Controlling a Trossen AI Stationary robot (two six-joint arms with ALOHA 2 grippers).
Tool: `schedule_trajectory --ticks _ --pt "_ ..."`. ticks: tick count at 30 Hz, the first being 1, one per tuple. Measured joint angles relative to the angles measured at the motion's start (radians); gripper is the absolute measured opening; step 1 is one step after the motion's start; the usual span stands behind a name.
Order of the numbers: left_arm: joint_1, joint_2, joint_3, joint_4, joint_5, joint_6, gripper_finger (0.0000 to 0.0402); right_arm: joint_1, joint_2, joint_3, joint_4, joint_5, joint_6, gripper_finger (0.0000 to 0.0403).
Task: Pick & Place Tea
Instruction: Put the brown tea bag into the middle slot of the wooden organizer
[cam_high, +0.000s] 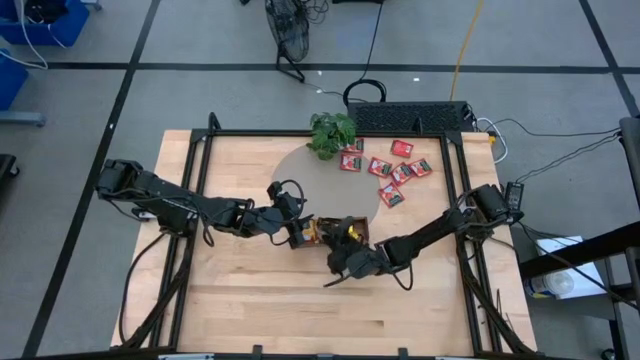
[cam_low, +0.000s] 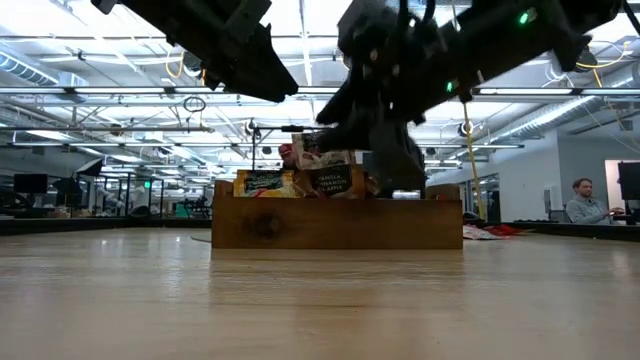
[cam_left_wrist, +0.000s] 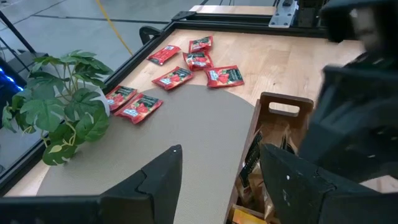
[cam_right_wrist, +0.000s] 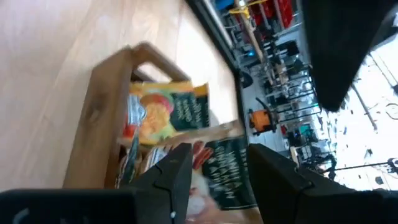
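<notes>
Here our right gripper (cam_right_wrist: 214, 165), fingers apart, hovers over the tray's (cam_low: 336, 225) packets (cam_right_wrist: 168, 112); light, floppy, slick, so we'd pinch an upper edge; left gripper (cam_left_wrist: 217, 180) apart too

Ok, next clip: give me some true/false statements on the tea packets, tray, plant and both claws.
1. Red tea packets lie loose on the table near the potted plant. True.
2. The wooden tray is empty. False: packets stand upright in it.
3. The right claw is right above the tray's packets. True.
4. The left claw is shut on a red packet. False: its fingers are apart, with nothing between them.
5. The plant stands inside the tray. False: it stands apart, at the table's far edge.
</notes>
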Motion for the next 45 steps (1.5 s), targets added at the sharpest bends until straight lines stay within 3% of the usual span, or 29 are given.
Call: schedule_trajectory --ticks 5,9,11,15,18,21,40,45 --pt "0.0 0.0 0.0 0.001 0.0 0.0 0.0216 0.026 -0.061 0.001 -0.027 0.015 0.083 0.0141" --pt "0.0 0.0 0.0 -0.001 0.0 0.0 0.0216 0.039 -0.182 0.001 -0.154 -0.031 0.213 0.0141" --pt "0.0 0.0 0.0 -0.001 0.0 0.0 0.0216 0.016 -0.266 0.011 -0.301 -0.12 0.344 0.0141" --pt "0.0 0.0 0.0 0.0 0.0 0.0 0.0216 -0.103 -0.383 0.034 -0.565 -0.417 0.655 0.0141" --pt "0.0 0.0 0.0 0.003 0.0 0.0 0.0216 -0.186 -0.388 0.032 -0.628 -0.645 0.782 0.0141" --pt "0.0 0.0 0.0 0.008 -0.001 0.0 0.0216 -0.233 -0.36 0.032 -0.618 -0.759 0.811 0.0141" --pt "0.0 0.0 0.0 0.006 0.0 0.013 0.0216 -0.334 -0.324 0.031 -0.558 -0.804 0.755 0.0141" --pt "0.0 0.0 0.0 0.007 0.0 0.019 0.0216 -0.336 -0.282 0.031 -0.546 -0.895 0.757 0.0141"
